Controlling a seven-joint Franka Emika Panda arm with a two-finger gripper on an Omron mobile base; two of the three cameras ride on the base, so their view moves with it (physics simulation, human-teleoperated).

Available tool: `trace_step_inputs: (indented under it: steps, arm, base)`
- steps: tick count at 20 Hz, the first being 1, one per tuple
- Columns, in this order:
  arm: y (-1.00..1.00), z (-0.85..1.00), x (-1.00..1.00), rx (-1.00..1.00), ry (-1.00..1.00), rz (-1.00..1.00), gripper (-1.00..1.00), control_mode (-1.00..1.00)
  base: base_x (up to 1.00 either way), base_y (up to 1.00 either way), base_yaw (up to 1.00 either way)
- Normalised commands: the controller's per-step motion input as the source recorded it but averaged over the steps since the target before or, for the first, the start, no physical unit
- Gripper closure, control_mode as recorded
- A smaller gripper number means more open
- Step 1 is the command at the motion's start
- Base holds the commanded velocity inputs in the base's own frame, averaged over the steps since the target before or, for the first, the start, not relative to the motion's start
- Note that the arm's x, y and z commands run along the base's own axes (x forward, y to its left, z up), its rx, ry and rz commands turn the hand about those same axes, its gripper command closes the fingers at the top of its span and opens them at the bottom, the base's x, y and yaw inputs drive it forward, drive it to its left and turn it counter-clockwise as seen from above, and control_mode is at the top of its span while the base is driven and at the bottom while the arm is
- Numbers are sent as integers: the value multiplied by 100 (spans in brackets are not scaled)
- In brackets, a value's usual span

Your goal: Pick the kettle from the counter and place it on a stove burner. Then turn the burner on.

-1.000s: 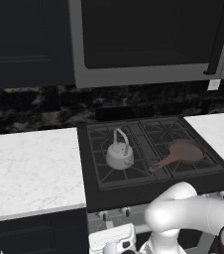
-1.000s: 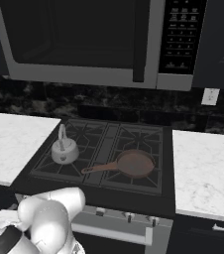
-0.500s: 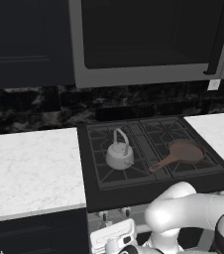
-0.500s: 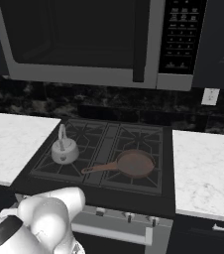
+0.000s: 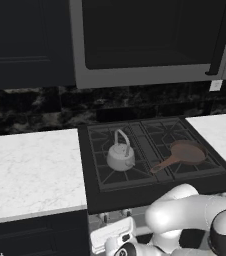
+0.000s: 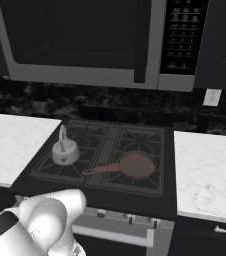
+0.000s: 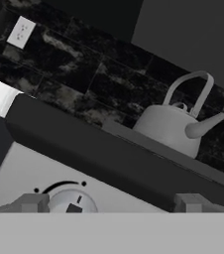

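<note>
Kettle point(image 5: 120, 157) sat upright on the near left stove burner point(image 5: 116, 170) of the black cooktop point(image 5: 92, 192), off the counter point(image 5: 30, 170), so the placing part looked done. Brown frying pan point(image 5: 187, 152) lay on the near right grate, handle pointing left toward the kettle, well apart from it.

Arm was folded low in front of the stove. In the hand view the gripper point(image 7: 111, 203) pointed at the stove's front panel, jaws spread wide, nothing between them. White control knob point(image 7: 73, 201) sat just past the left fingertip point(image 7: 32, 202), inside the gap but off to one side, not touched. Kettle showed above the cooktop edge in that view, spout to the right.

Likely step in hand: lining up on the knob to turn the burner on. Which burner this knob drives couldn't be read from the frames.

Handling guess: knob is small, round, rigid and probably smooth, so pinch across its diameter, squarely centred, then twist; an off-centre pinch may slip. Kettle looks light, stiff metal; if it needs moving, take the thin arched handle at its top.
</note>
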Motion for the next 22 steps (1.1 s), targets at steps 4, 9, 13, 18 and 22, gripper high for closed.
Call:
trace_step_inputs:
  steps: [4,9,13,18,22]
  arm:
    - [0,-14,9,0,0,0,-100,-100]
    - [1,-24,10,0,0,0,-100,-100]
    - [6,-21,9,0,0,0,-100,-100]
    - [10,-20,8,0,0,0,-100,-100]
    - [12,-17,11,0,0,0,-100,-100]
  base:
    - [0,0,0]
    - [0,0,0]
    - [0,0,0]
    - [0,0,0]
    - [0,0,0]
